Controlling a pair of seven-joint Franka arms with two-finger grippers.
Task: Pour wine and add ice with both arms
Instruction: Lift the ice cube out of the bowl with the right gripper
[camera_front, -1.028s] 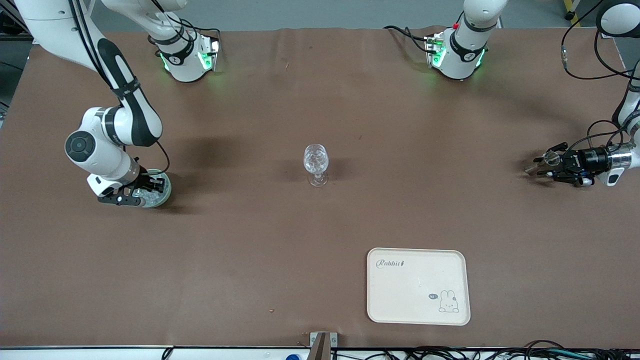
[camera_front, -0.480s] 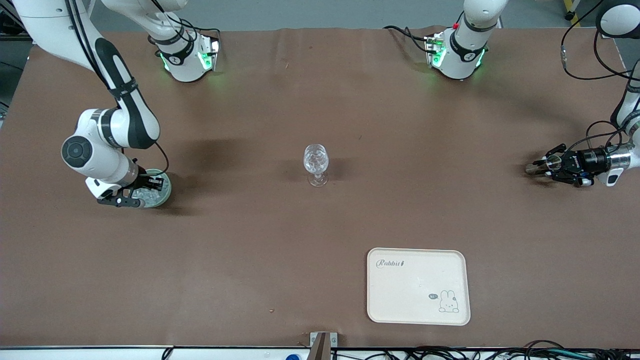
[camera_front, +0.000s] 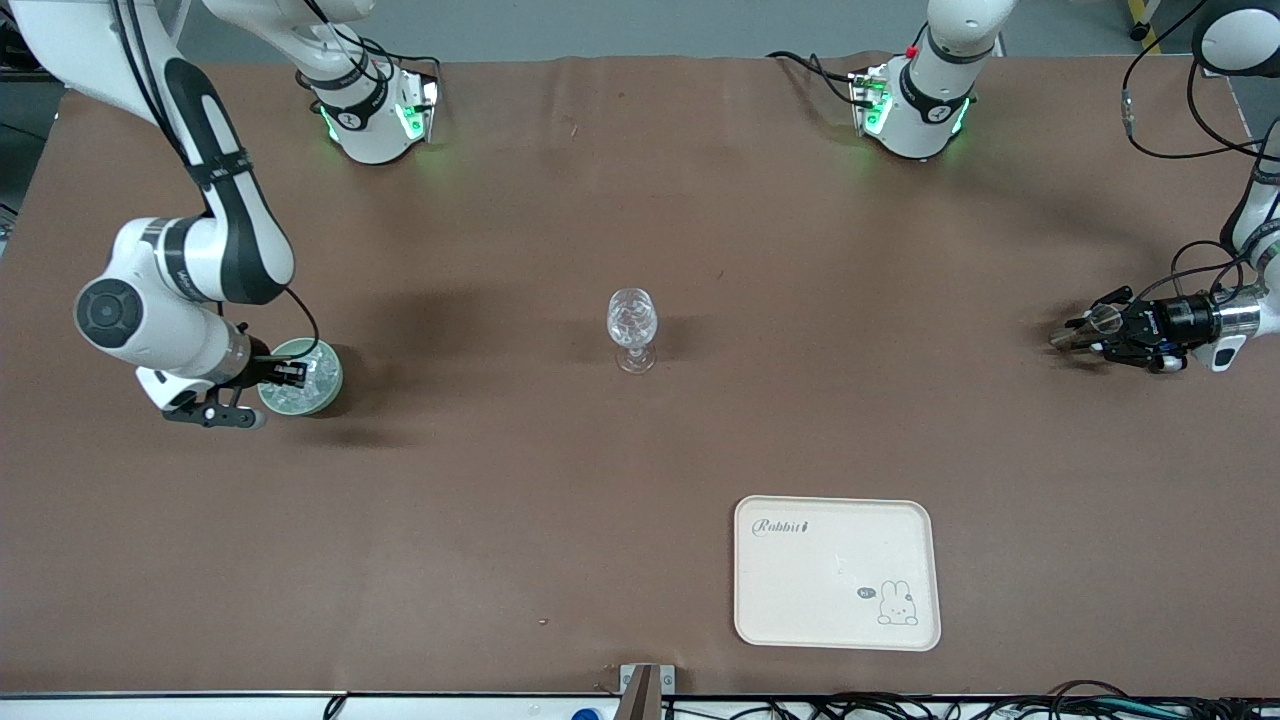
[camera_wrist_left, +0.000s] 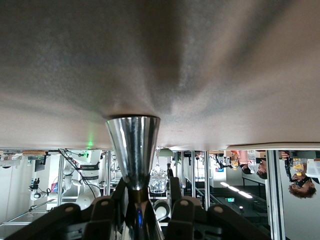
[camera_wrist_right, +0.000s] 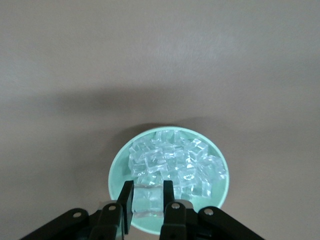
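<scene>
A clear wine glass (camera_front: 632, 325) stands mid-table with clear pieces in it. A pale green bowl (camera_front: 331, 386) with a heap of ice (camera_front: 308, 374) sits toward the right arm's end. My right gripper (camera_front: 290, 375) is over the bowl's edge, shut on one ice cube (camera_wrist_right: 148, 201) just above the heap (camera_wrist_right: 175, 160) in the bowl (camera_wrist_right: 116, 175). My left gripper (camera_front: 1090, 335) is low over the table at the left arm's end, shut on a silver metal jigger (camera_front: 1062, 340) held upright; the jigger's wide end points down at the table.
A cream tray (camera_front: 836, 572) with a rabbit drawing lies nearer the front camera than the glass, toward the left arm's end. Bare brown table lies between the glass and both grippers.
My right arm has drawn back toward its end of the table, bringing the gripper from over the bowl's middle to its edge and uncovering the ice. The left gripper has barely shifted.
</scene>
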